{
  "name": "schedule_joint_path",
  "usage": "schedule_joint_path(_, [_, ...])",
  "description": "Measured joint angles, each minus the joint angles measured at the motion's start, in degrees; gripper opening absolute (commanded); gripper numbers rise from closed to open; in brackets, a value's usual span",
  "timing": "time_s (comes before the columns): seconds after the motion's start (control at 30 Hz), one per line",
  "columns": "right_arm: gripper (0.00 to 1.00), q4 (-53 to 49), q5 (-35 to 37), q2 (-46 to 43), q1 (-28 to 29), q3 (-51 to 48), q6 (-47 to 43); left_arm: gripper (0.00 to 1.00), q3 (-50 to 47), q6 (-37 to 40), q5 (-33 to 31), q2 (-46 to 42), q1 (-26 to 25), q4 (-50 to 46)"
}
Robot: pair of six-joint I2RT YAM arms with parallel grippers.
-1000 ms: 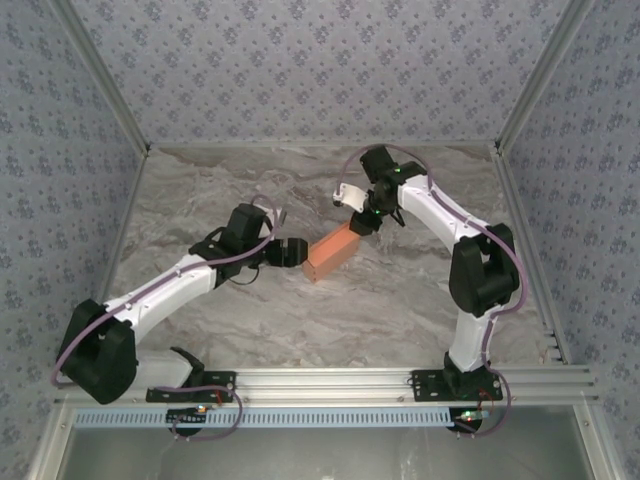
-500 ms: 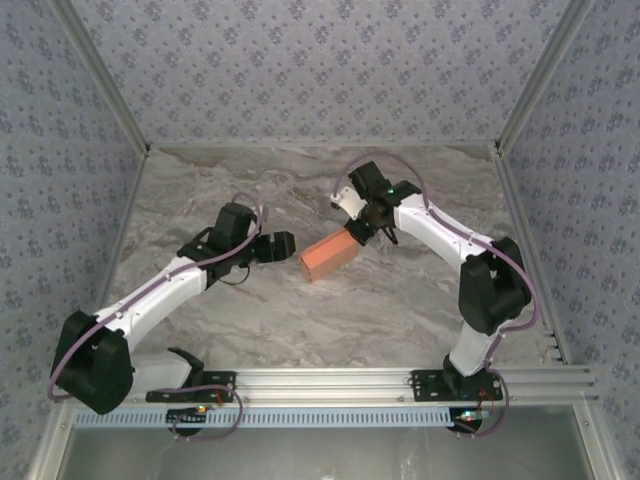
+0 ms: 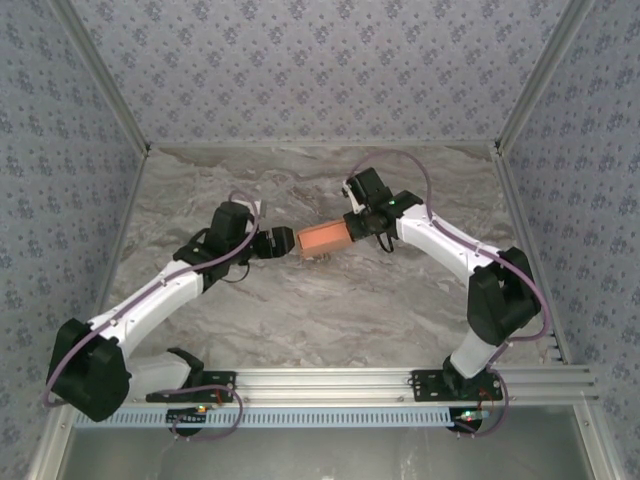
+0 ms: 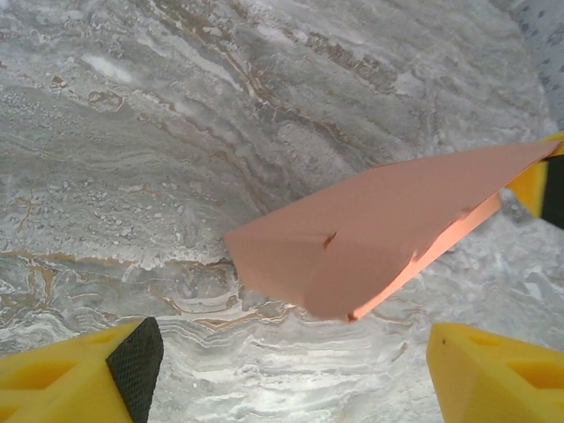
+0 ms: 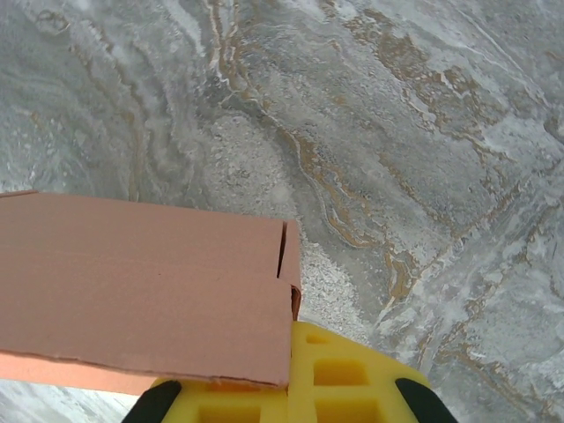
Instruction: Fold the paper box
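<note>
The paper box (image 3: 322, 238) lies level at the centre of the frame, over the marble table (image 3: 330, 310), its right end pinched in the right tool (image 3: 351, 229). Just beside its left end, the left tool (image 3: 284, 242) gapes wide, holding nothing.

Salmon-orange paper box (image 3: 322, 239), folded, lying horizontal mid-table.
</note>
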Motion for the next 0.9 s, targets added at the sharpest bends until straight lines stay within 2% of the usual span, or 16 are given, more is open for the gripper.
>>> schedule_joint_path(0.3, [0.05,0.0,0.1,0.0,0.0,-0.3,4.8,0.75,1.0,4.7,-7.2,5.0,-4.4,2.3])
schedule_joint_path(0.53, [0.06,-2.6,0.7,1.5,0.0,0.9,6.8,0.55,8.8,8.7,-11.9,11.4,-5.0,2.2])
schedule_joint_path(0.77, [0.08,-5.4,0.6,3.6,0.0,3.0,9.0,0.32,11.5,12.6,-13.9,15.4,-5.0,1.7])
schedule_joint_path(0.9, [0.1,-6.0,0.4,3.7,0.0,3.0,10.0,0.3,14.1,14.4,-14.1,17.8,-5.0,0.2])
